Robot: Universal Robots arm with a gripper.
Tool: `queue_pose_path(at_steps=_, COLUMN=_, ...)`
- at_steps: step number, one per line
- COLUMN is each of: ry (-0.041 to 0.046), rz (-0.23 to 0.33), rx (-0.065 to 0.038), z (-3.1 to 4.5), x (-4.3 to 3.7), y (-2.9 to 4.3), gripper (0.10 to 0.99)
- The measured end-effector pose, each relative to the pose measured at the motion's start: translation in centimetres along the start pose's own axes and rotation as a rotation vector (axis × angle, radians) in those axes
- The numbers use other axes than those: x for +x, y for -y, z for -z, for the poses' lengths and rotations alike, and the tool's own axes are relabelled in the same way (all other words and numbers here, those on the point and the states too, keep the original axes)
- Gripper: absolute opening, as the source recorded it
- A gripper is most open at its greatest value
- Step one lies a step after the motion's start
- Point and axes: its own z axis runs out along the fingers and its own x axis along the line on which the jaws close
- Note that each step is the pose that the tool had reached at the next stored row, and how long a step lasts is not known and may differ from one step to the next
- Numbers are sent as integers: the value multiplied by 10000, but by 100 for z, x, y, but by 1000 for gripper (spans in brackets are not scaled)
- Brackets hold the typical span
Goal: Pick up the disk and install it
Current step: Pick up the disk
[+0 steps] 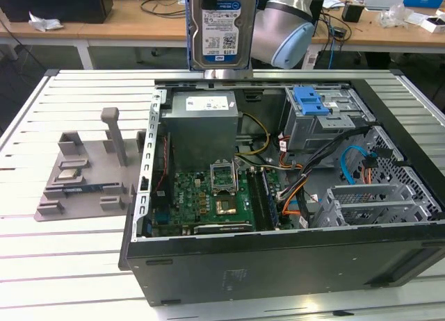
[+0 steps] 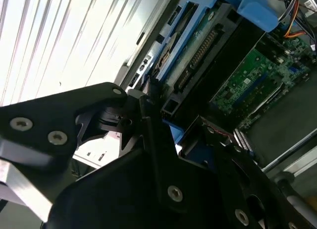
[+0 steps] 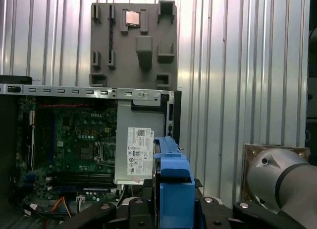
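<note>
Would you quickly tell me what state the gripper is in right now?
Gripper: closed on the disk, holding it upright above the open case.

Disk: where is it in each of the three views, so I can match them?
Exterior view: the disk hangs upright above the open computer case, top centre.
First wrist view: the disk edge-on, blue frame towards the camera, before the grey box.
Second wrist view: the disk lengthwise, between the slatted table and the green circuit board.
Shared landmark: the green circuit board inside the case.
</note>
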Motion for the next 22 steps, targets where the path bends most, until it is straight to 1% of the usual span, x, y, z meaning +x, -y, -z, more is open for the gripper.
queue_pose_path(at_steps=1, ry=32, rz=2, rx=3, z=1, x=46, y=3, gripper=373)
queue_pose_path(at_steps=3, ry=33, rz=2, rx=2, z=5, x=205, y=0, gripper=373)
queue_pose_path(at_steps=4, ry=33, rz=1, rx=2, z=8, x=304, y=-3, gripper=373)
queue_pose_path(at_steps=5, ry=33, rz=3, rx=2, z=9, x=354, y=-3, gripper=373)
queue_pose_path(at_steps=7, ry=32, rz=3, rx=1, z=11, x=425, y=-4, gripper=373)
queue_pose_path(at_steps=11, ry=33, rz=2, rx=2, z=13, x=519, y=-6, gripper=373)
queue_pose_path(at_steps=14, ry=33, rz=2, rx=3, z=13, x=639, y=-7, gripper=373)
queue_pose_path(at_steps=16, ry=33, rz=1, rx=2, z=14, x=689, y=-7, gripper=373)
queue_pose_path(at_steps=18, ry=33, rz=2, rx=2, z=15, x=785, y=-6, gripper=373)
queue_pose_path(at_steps=22, ry=33, rz=2, rx=2, z=16, x=892, y=-5, gripper=373)
